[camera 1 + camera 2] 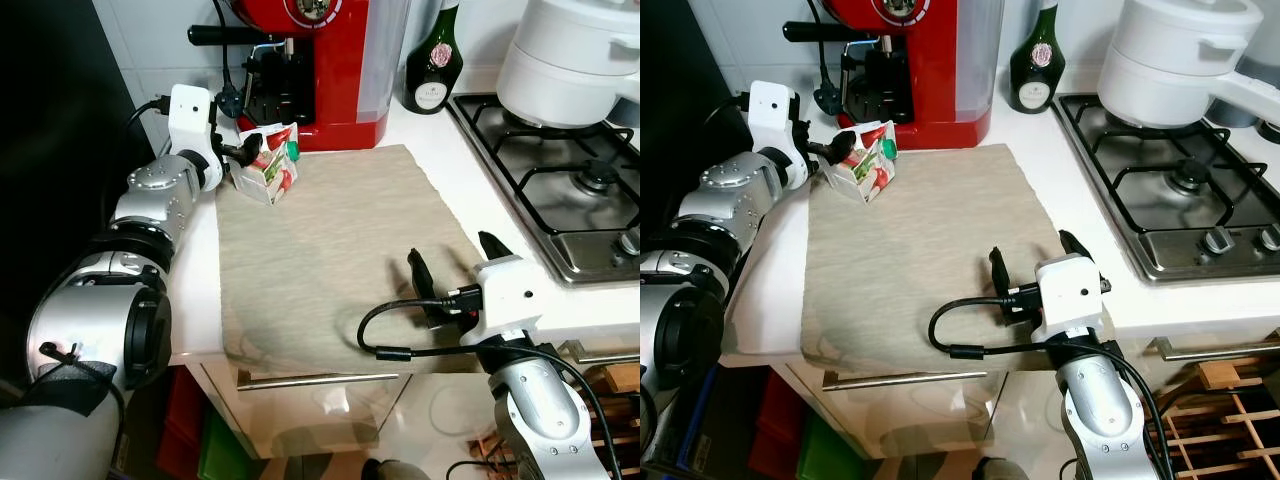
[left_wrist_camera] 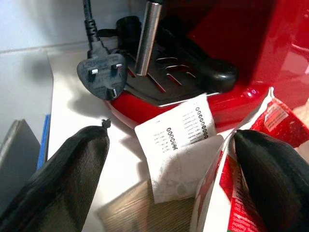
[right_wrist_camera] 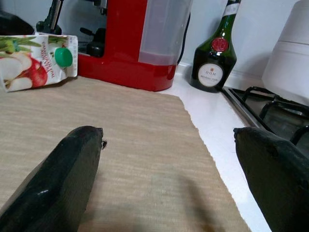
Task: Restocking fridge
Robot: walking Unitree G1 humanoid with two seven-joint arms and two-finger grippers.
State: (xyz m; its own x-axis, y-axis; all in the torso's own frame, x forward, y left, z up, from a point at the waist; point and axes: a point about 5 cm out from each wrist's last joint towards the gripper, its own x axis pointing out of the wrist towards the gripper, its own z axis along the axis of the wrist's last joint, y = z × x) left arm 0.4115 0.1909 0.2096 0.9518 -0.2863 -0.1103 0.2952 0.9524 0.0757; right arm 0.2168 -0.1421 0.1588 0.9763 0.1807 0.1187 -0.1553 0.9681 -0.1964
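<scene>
- Left eye view: the left gripper [image 1: 243,152] reached to the juice carton [image 1: 268,162] at the back of the beige mat [image 1: 340,260] on the white table [image 1: 200,300], just in front of the red coffee machine [image 1: 330,70]. Its fingers were spread around the carton's top — probably to grab it for the fridge.
- Right eye view: the right gripper [image 1: 1040,268] waited low over the near edge of the mat, well apart from the carton, fingers spread and holding nothing. A green bottle [image 1: 1038,55] and a white pot [image 1: 1175,60] on the stove [image 1: 1160,190] stood at the back.
- Left wrist view: one finger touched the carton's red side; a plug [image 2: 102,78] lay near.
- Right wrist view: the carton leaned far off — out of reach.
</scene>
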